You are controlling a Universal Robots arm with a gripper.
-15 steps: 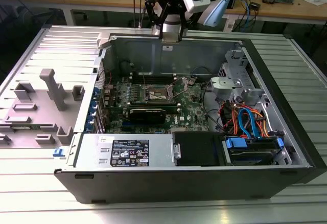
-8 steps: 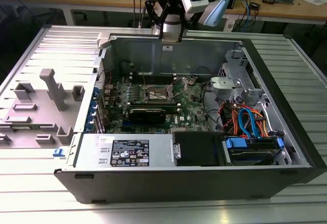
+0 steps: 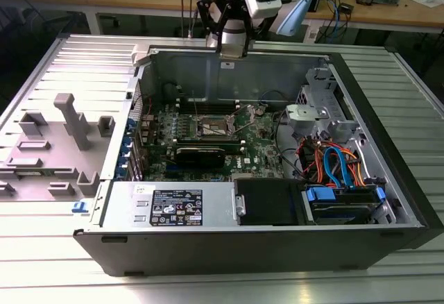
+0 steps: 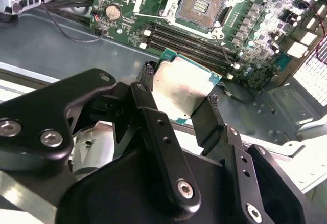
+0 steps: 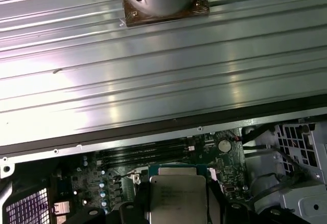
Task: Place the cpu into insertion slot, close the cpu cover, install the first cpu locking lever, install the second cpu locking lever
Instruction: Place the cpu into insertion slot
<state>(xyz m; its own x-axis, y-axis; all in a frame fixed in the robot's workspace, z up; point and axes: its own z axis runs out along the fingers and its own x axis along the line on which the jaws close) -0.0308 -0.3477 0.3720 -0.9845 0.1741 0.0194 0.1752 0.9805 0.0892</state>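
Observation:
My gripper (image 4: 180,86) is shut on the cpu (image 4: 185,92), a flat square chip with a dull silver top and a green edge, pinched between two black fingers (image 4: 148,73). In the first wrist view the cpu (image 5: 177,196) also sits in the gripper (image 5: 177,203). The gripper (image 3: 232,48) hangs above the back wall of the open computer case (image 3: 208,71). The insertion slot (image 4: 204,1) lies uncovered on the green board, apart from the chip, with the cpu cover (image 4: 172,1) swung up at one side. In the exterior view the insertion slot (image 3: 215,129) is well below the gripper.
Black memory slots (image 4: 189,40) run between the chip and the socket. A power supply box (image 3: 173,207) fills the case front; a drive cage with orange and blue cables (image 3: 333,165) is on the exterior view's right. Grey plastic fixtures (image 3: 69,120) stand outside, left.

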